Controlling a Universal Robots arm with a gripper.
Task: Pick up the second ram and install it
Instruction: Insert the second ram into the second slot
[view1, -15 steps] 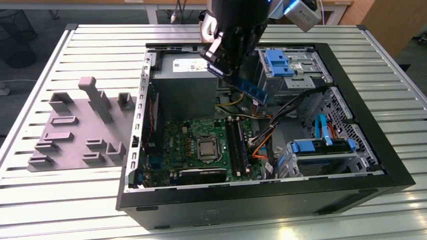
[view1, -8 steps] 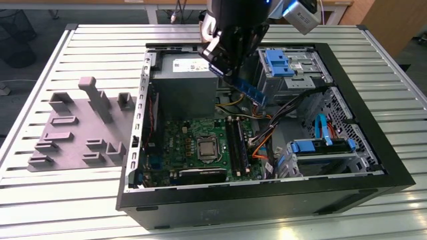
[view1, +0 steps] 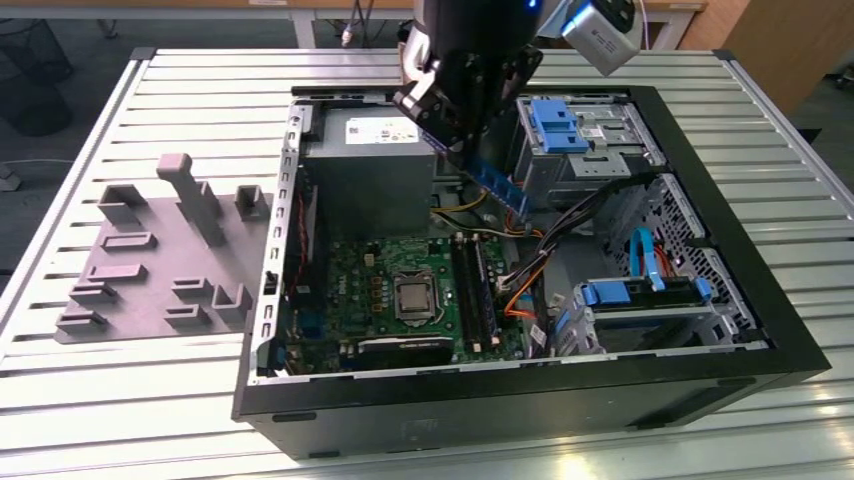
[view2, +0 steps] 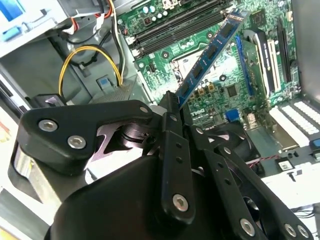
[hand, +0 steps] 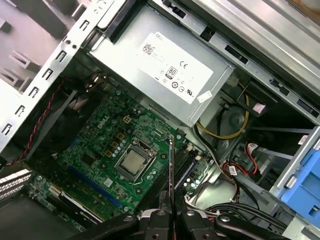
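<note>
My jaws pinch the ram (view2: 212, 47) near its middle, above the open case (view1: 747, 300); inside lie the motherboard (view1: 387, 270), power supply (hand: 165, 65) and cables (view1: 534, 290).

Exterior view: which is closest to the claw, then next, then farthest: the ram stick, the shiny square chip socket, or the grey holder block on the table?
1. The ram stick, held in the claw.
2. The chip socket, on the motherboard inside the case.
3. The grey holder block, outside the case, toward the exterior view's left.
</note>
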